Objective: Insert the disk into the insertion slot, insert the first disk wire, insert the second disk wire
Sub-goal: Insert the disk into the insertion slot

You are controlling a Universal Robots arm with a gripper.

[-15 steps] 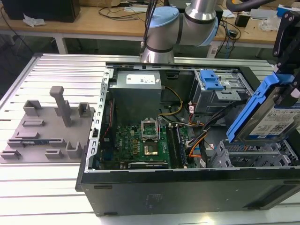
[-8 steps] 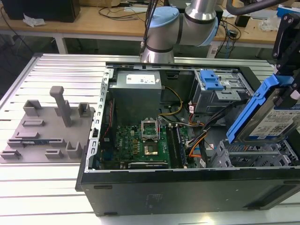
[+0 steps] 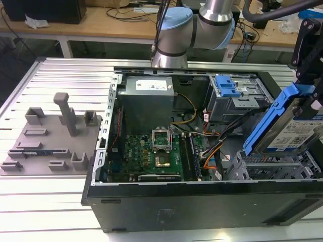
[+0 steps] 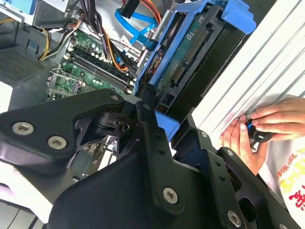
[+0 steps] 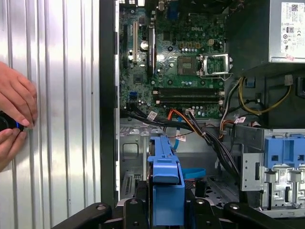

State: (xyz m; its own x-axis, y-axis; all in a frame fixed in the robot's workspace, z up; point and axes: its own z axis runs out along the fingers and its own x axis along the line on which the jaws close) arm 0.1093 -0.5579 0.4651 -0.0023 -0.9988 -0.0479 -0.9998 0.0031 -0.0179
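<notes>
One disk (image 3: 295, 133) in one claw (image 5: 167, 210), two hands (image 5: 16, 102)

My silver and pale-blue jointed arm (image 3: 202, 20) bends above the far edge of the ribbed metal counter (image 3: 45, 201). My black wrist (image 3: 309, 43) hangs at the exterior view's right. My jaws are part open, black linkage fingers (image 4: 152, 143) clamping the tilted silver hard drive in its blue plastic carrier frame (image 3: 295, 133).

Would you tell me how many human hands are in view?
2, both over the ribbed table beside the case: one hand pinching a small black device, the other hand cupped against it. More may be hidden.
</notes>
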